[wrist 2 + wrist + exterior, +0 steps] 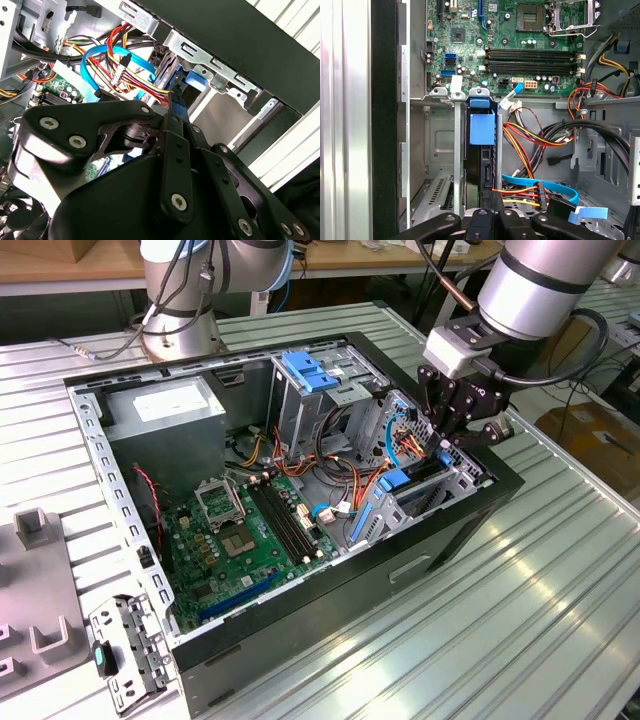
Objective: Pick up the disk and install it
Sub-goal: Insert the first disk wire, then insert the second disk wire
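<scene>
The disk (418, 470) stands on edge in the metal drive bay (470, 475) at the corner of the open computer case nearest the exterior view's right. Its blue rails show at both ends. In the first wrist view the disk (481, 165) is a dark slab between two bay walls, with a blue tab above it. My gripper (447, 445) hangs directly over the bay, tips right at the disk's upper edge. In the second wrist view the black fingers (172, 150) meet in a shut gripper (170, 114) beside the disk's blue rail (192, 81). The first wrist view has the gripper (496, 217) with its fingers almost together.
Coloured power wires and a blue flat cable (540, 182) run beside the bay. The green motherboard (240, 530), a grey power supply box (165, 410) and a drive cage with a blue latch (305, 370) are also in the case. A second robot base (180, 310) stands behind; grey fixtures (40, 580) lie left.
</scene>
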Controlling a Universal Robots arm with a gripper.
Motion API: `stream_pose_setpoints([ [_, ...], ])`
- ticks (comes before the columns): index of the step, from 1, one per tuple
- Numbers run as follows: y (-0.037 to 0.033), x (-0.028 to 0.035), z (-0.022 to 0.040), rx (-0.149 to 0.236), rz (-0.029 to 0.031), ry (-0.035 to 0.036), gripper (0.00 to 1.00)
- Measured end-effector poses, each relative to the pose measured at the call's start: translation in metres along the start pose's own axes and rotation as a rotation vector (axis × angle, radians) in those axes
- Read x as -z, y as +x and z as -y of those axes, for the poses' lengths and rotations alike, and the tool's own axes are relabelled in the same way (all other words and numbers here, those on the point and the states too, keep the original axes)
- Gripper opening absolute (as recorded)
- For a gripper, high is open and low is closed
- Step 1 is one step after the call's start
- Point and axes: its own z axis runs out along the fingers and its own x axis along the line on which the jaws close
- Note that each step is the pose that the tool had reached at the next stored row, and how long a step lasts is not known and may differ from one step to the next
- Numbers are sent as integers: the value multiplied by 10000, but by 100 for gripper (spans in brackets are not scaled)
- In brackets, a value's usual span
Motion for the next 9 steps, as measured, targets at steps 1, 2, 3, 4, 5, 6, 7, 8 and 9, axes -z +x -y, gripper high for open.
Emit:
stream_pose_setpoints([
  [1, 0, 0, 0, 0, 1, 0, 11],
  [2, 0, 0, 0, 0, 0, 0, 11],
  [3, 0, 0, 0, 0, 0, 0, 11],
  [4, 0, 0, 0, 0, 0, 0, 11],
  [5, 0, 0, 0, 0, -1, 0, 11],
  [6, 0, 0, 0, 0, -1, 0, 11],
  [7, 0, 0, 0, 0, -1, 0, 11],
  [8, 0, 0, 0, 0, -1, 0, 11],
  [9, 0, 0, 0, 0, -2, 0, 11],
])
